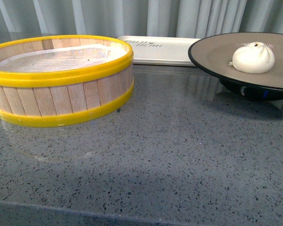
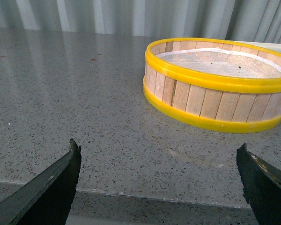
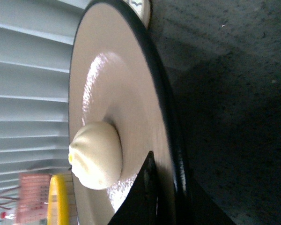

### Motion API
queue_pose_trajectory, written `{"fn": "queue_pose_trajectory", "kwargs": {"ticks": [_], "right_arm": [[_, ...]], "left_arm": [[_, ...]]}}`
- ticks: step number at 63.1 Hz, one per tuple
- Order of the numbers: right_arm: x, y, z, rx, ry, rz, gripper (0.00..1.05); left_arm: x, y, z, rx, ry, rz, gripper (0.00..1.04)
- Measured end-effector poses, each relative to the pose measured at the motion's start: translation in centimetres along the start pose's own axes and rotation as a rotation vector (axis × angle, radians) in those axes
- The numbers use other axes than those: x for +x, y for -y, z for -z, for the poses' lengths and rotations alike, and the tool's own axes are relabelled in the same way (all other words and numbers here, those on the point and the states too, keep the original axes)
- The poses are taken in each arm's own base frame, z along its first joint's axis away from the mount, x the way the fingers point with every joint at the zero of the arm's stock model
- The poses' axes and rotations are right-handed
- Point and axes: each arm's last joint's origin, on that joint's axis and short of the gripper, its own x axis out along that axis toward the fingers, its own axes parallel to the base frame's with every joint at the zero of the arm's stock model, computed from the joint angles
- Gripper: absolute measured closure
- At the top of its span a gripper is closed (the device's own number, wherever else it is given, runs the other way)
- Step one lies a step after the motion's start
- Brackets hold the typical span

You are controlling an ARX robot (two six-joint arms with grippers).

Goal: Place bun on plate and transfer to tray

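Observation:
The white pleated bun (image 1: 253, 57) sits on the brown-grey plate (image 1: 212, 54) with a black rim, at the right. The plate hangs a little above the table, over its own shadow, near the right end of the white tray (image 1: 160, 49) at the back. In the right wrist view my right gripper (image 3: 171, 173) is shut on the plate's rim (image 3: 164, 108), one finger (image 3: 143, 197) on top, beside the bun (image 3: 97, 154). My left gripper (image 2: 159, 154) is open and empty over the table's front edge. Neither gripper shows in the front view.
A round wooden steamer basket (image 1: 61, 80) with yellow rims stands at the left, lined with white cloth; it also shows in the left wrist view (image 2: 215, 98). The table is grey speckled stone (image 1: 170, 155). Pale curtains hang behind.

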Motion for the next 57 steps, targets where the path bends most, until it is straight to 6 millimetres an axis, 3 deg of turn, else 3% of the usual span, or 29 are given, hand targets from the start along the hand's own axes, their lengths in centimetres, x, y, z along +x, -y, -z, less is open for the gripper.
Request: {"fn": "queue_pose_trajectory", "kwargs": {"ticks": [19, 28, 35, 45, 57], "right_arm": [[-1.3, -1.8, -0.6, -0.024, 0.079, -0.133, 1.02], [-0.5, -2.2, -1.9, -0.003, 0.1, -0.151, 1.02], [1.3, -2.8, -3.6, 0.017, 0.111, -0.151, 1.02], [6.5, -4.2, -7.0, 0.05, 0.096, -0.152, 1.02], [11.6, -5.7, -8.8, 0.076, 0.031, -0.105, 1.02]], "left_arm": [[0.0, 0.0, 0.0, 0.0, 0.0, 0.0, 0.07], [0.0, 0.0, 0.0, 0.0, 0.0, 0.0, 0.07], [0.0, 0.0, 0.0, 0.0, 0.0, 0.0, 0.07], [0.0, 0.0, 0.0, 0.0, 0.0, 0.0, 0.07], [0.0, 0.0, 0.0, 0.0, 0.0, 0.0, 0.07]]}}
